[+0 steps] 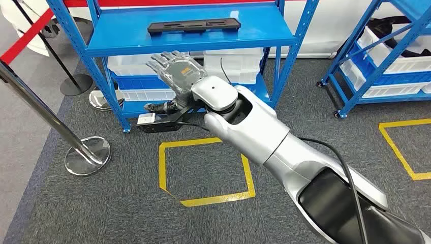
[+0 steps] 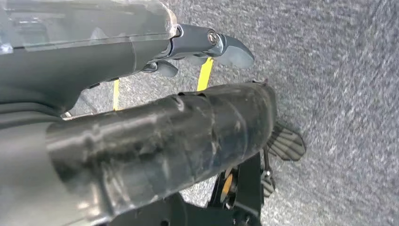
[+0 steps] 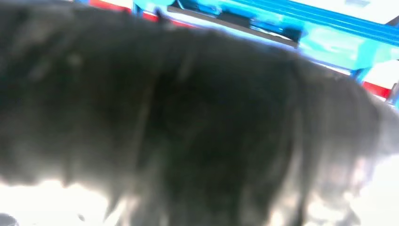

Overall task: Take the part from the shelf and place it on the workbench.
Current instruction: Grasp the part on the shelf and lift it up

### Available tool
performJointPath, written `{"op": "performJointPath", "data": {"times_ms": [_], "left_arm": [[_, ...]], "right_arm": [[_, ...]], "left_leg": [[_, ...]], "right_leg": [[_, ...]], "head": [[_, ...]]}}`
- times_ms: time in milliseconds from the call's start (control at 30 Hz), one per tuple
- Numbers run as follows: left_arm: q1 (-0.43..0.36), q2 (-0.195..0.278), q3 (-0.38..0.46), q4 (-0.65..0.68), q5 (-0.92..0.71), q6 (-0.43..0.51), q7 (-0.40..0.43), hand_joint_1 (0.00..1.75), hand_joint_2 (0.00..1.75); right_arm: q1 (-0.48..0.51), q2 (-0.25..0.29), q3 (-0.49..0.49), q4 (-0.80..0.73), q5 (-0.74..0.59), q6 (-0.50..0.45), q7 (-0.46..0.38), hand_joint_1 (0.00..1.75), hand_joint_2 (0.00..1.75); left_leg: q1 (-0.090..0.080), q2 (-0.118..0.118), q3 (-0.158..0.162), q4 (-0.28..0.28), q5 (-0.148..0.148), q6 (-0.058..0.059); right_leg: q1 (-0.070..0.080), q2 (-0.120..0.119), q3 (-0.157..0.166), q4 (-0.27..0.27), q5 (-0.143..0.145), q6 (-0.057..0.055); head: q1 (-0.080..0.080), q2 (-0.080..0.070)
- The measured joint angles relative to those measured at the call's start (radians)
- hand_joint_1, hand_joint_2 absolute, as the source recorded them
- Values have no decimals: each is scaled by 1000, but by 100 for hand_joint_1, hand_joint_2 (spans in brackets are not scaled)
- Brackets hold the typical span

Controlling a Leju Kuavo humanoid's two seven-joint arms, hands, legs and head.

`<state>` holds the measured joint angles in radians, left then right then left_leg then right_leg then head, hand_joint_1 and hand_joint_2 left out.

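Seen from the head camera: a long black part [image 1: 194, 26] lying flat on the upper deck of a blue shelf [image 1: 127, 38], untouched and near the deck's front edge. Raised in front of that shelf, just below the deck, the right hand [image 1: 175, 71], back plate toward the camera, fingers [image 1: 157, 62] spread apart and extended, holding nothing. Behind it, the silver right arm [image 1: 264, 137] reaching in from the lower right, a black cable [image 1: 345, 168] trailing along it. On the lower shelves, white plastic bins [image 1: 234, 66]. On the grey carpet [image 1: 101, 203], a square marked in yellow tape [image 1: 162, 168], and to the left a chrome stanchion [image 1: 84, 152] on its round base. At far right, a second blue rack [image 1: 376, 61] with more white bins.

From the left wrist: the left hand [image 2: 188, 47] hanging above the carpet [image 2: 339, 70], thumb and fingers [image 2: 226, 47] open and extended, nothing between them.

From the right wrist: a dark blur close up, with the blue shelf [image 3: 329, 33] and black part [image 3: 235, 21] beyond it.
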<state>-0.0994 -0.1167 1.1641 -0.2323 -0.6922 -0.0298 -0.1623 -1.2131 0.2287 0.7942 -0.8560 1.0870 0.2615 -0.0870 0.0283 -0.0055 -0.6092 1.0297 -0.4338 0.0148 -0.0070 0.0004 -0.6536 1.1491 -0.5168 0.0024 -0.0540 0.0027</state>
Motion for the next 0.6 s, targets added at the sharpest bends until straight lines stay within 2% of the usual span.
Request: {"op": "performJointPath", "data": {"times_ms": [67,100,133,167,200,267,300,333,400,467,500,533,600], "left_arm": [[0,0,1,0,0,-1,-2,0,0],[0,0,1,0,-1,-1,-3,0,0],[0,0,2,0,-1,-1,-4,0,0],[0,0,4,0,-1,-1,-4,0,0],[0,0,4,0,-2,-1,-5,0,0],[0,-2,6,1,-5,0,-5,0,0],[0,-2,6,2,-6,1,-5,0,0],[-1,-3,6,3,-7,1,-5,0,0],[-2,-3,7,5,-7,2,-4,0,0],[-3,-3,7,5,-6,3,-4,0,0],[-3,-3,8,5,-6,2,-4,0,0],[-3,-3,8,6,-6,2,-3,0,0],[-3,-3,9,6,-8,1,-2,0,0]], "right_arm": [[-1,5,3,5,-3,1,-2,0,0],[-2,10,7,9,-6,3,-3,0,0],[-2,14,12,13,-7,4,-4,0,0],[-2,19,16,16,-9,6,-6,0,0],[-2,24,19,19,-10,7,-6,0,0],[-6,36,24,22,-17,9,-8,0,0],[-8,41,28,23,-20,10,-9,0,0],[-10,46,33,23,-23,12,-9,0,0],[-13,53,41,25,-31,22,-9,0,0],[-14,61,47,29,-55,42,-12,0,0],[-17,65,49,32,-70,52,-15,0,0],[-20,69,52,35,-83,58,-20,0,0],[-25,74,60,41,-96,61,-25,0,0]], "left_leg": [[-1,0,0,0,0,2],[-2,0,0,0,-1,4],[-3,0,0,0,-1,4],[-5,-1,1,0,-2,5],[-6,-2,3,0,-2,4],[-9,-3,6,1,-4,2],[-11,-3,5,1,-5,-1],[-10,-3,4,1,-5,-4],[-9,-2,3,-2,-4,-15],[-7,-1,1,6,-12,-26],[-7,-1,-9,30,-28,-31],[-5,0,-30,76,-53,-35],[-4,0,-94,202,-107,-46]], "right_leg": [[0,0,-35,76,-33,2],[0,0,-65,138,-56,2],[0,0,-84,176,-63,2],[0,0,-86,178,-50,-1],[1,0,-68,139,-20,-5],[7,0,-3,2,48,-23],[11,0,22,-54,66,-30],[15,0,36,-86,72,-35],[20,1,39,-104,71,-38],[13,-1,49,-117,76,-42],[9,-2,54,-125,79,-46],[6,-3,58,-130,81,-48],[6,-5,59,-128,79,-53]], "head": [[0,0],[0,0],[0,0],[0,0],[0,0],[-1,0],[0,0],[0,0],[1,0],[1,0],[1,0],[0,0],[0,0]]}}
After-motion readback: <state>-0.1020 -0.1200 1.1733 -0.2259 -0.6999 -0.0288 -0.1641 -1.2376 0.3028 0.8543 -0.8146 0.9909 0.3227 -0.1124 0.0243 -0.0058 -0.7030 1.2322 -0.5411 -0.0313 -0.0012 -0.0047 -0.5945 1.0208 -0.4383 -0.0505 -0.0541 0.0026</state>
